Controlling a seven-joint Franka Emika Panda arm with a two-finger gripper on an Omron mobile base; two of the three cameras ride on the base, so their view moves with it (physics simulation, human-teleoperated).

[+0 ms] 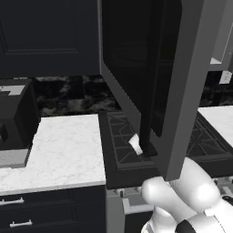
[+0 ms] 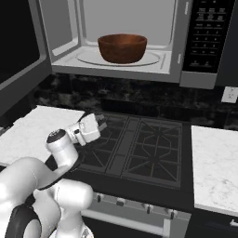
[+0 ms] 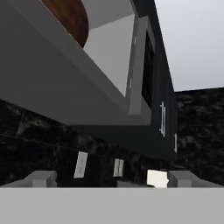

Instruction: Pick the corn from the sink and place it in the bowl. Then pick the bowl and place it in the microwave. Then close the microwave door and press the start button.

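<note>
- Since the bowl [image 2: 122, 47] already stands inside the microwave [image 2: 139, 42], on its round plate, I judge that the step in hand is to close the microwave door [image 1: 182, 82].
- The gripper [image 2: 95, 124] is empty and its jaws stand wide apart; it holds nothing. It hangs low over the stove [image 2: 139, 148], below the open cavity and toward its left side.
- The door is swung out wide on the left. In the left base view it shows as a big dark panel with a grey edge, above and in front of the arm.
- To do this well, the hand should go to the outer face of the door, near the free edge far from the hinge, and push in a smooth arc, not a straight line.
- I think the fingers need not grip the dark bar handle [image 1: 146, 91]; a flat push is enough.
- The corn cannot be seen; probably it lies in the bowl, but I cannot tell.
- The button panel [image 2: 207, 32] is at the right of the cavity, well apart from the hand.
</note>
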